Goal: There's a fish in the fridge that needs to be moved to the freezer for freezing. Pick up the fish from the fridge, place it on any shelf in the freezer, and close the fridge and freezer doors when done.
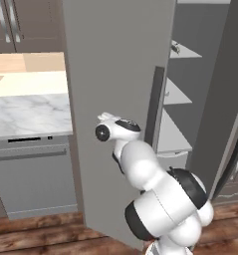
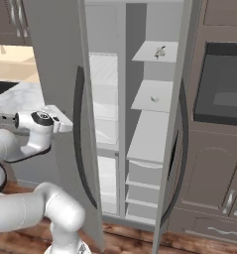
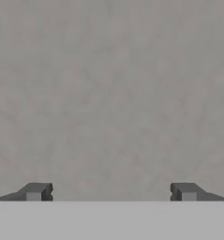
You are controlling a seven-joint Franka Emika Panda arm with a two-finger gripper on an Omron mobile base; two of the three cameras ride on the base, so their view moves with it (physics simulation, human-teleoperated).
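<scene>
gripper (image 3: 111, 192) wide open and empty against the left door (image 1: 115, 99), apparently door-closing step; next calls for a steady push shut.

The doors (image 2: 58, 74) are rendered in flat grey, with dark curved handles (image 2: 79, 134). White shelves (image 2: 149, 136) are seen inside. The fish (image 2: 160, 51) is shown as a dark grey speck. The counter (image 1: 28, 114) is patterned in white marble with grey veins. The floor (image 1: 36, 231) is coloured reddish-brown wood, and the cabinets (image 2: 209, 173) brown.
</scene>
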